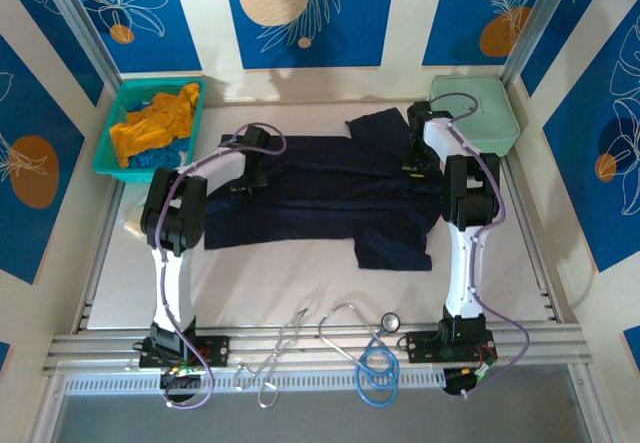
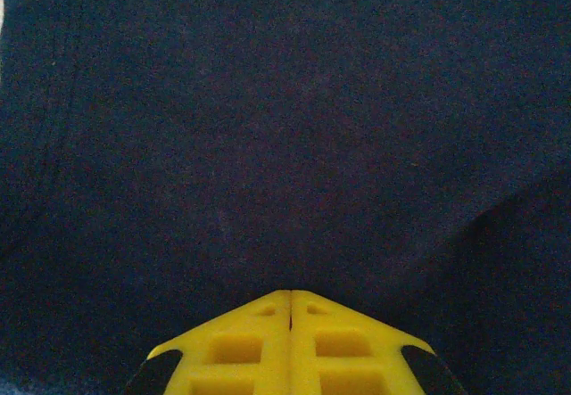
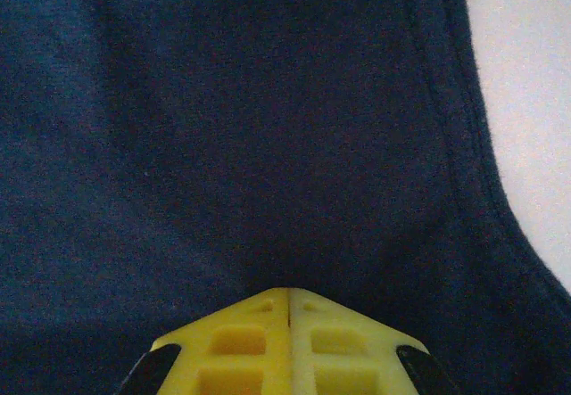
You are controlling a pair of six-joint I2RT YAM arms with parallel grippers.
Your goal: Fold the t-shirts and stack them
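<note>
A large dark navy t-shirt (image 1: 330, 198) lies spread sideways across the middle of the white table, one sleeve toward the back (image 1: 380, 125) and one toward the front (image 1: 395, 248). My left gripper (image 1: 242, 181) is down at its left end. My right gripper (image 1: 418, 163) is down at its right end. In the left wrist view the yellow fingers (image 2: 290, 293) are shut, tips pressed into navy cloth (image 2: 285, 127). In the right wrist view the gripper (image 3: 289, 291) is likewise shut on the navy cloth (image 3: 232, 119), near a stitched hem (image 3: 455, 145). A mustard-orange t-shirt (image 1: 155, 123) and a bright blue one (image 1: 160, 161) lie crumpled in the basket.
The teal plastic basket (image 1: 108, 148) stands at the back left. A mint-green hard case (image 1: 478, 113) sits at the back right, close behind the right arm. Stethoscopes (image 1: 375, 353) lie on the front rail between the arm bases. Bare white table (image 1: 290, 283) shows in front of the shirt.
</note>
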